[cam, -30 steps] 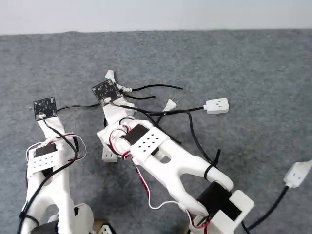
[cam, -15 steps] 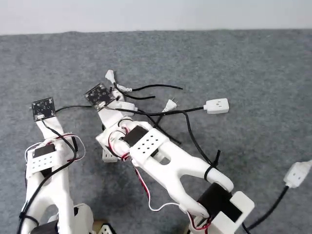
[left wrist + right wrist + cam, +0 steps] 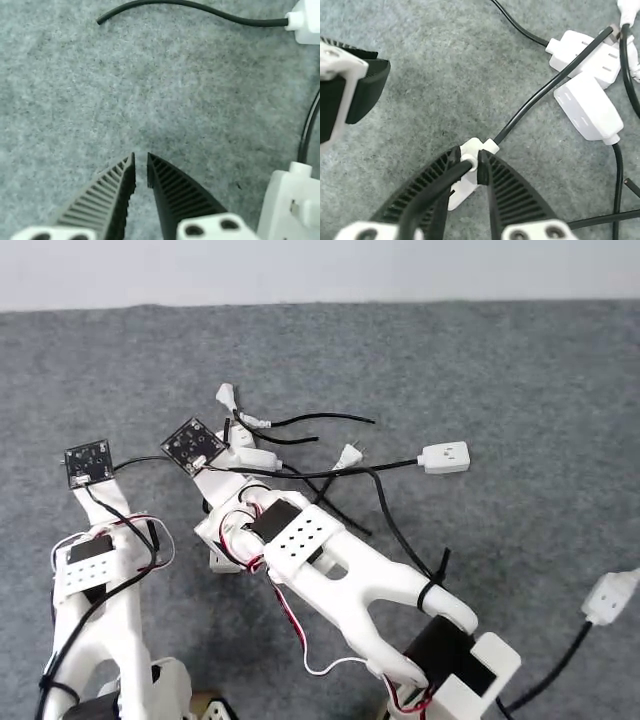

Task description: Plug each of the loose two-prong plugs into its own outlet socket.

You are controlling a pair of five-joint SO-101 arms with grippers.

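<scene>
Over grey felt-like covering [image 3: 520, 380], the right gripper [image 3: 468, 159] clamps what seems a white two-prong plug [image 3: 476, 146]; the left gripper [image 3: 140, 160] is nearly closed, empty.

The table [image 3: 520, 370] is speckled grey (paler flecks throughout). The left gripper [image 3: 141, 162] and right gripper [image 3: 470, 160] have black ribbed fingers on white mounts. The plug [image 3: 461, 192] is white, its cord [image 3: 545, 92] black. A white outlet socket [image 3: 445, 457] lies at three o'clock, a second socket [image 3: 608, 597], also white, at four.
</scene>
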